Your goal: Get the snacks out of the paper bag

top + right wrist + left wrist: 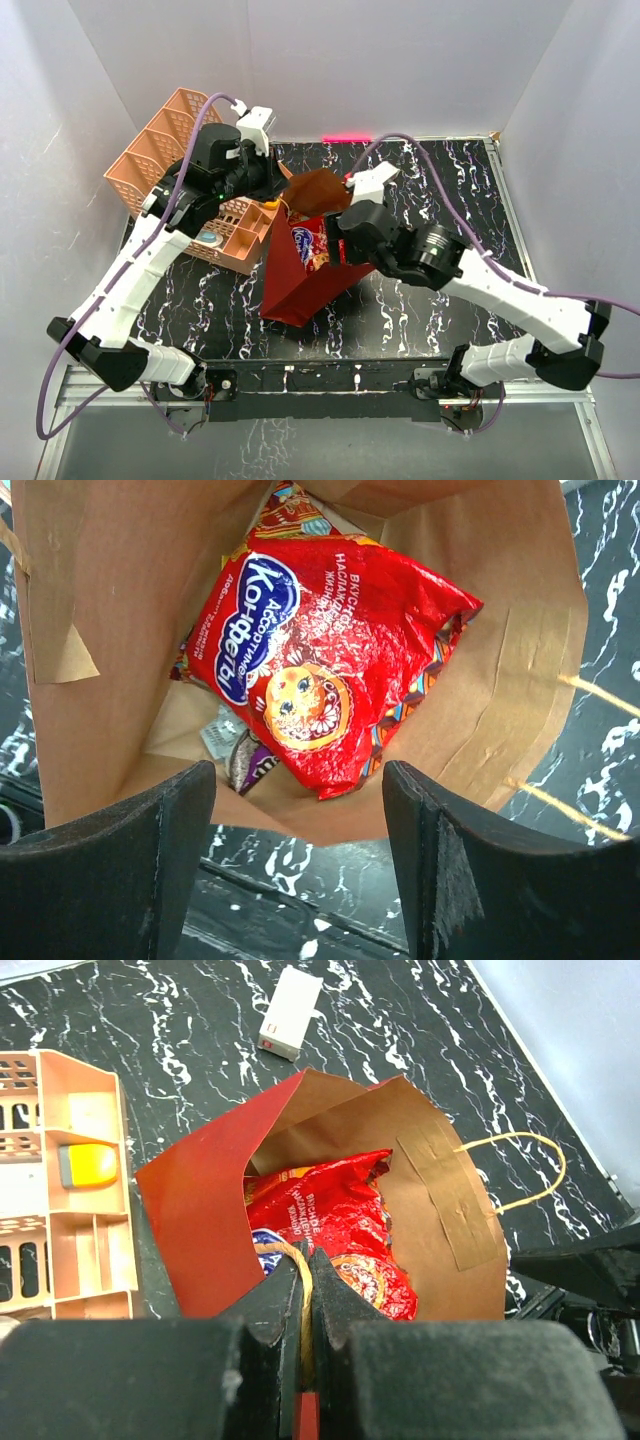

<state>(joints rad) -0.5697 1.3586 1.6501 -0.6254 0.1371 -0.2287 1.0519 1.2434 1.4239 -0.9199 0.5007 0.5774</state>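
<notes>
light bright, even; shadows soft; glare on red packet (340, 650); wrist foregrounds blurred

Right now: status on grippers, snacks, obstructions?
Left gripper shut on thin cord handle of dark red paper bag. Right gripper open at bag mouth. Shiny red candy packet inside, path clear.

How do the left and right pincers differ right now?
The left pincer is shut on a cord handle of the bag; the right pincer is open, holding nothing. The left sits at the rim; the right faces into the mouth, above the red packet. Both are at the bag.
</notes>
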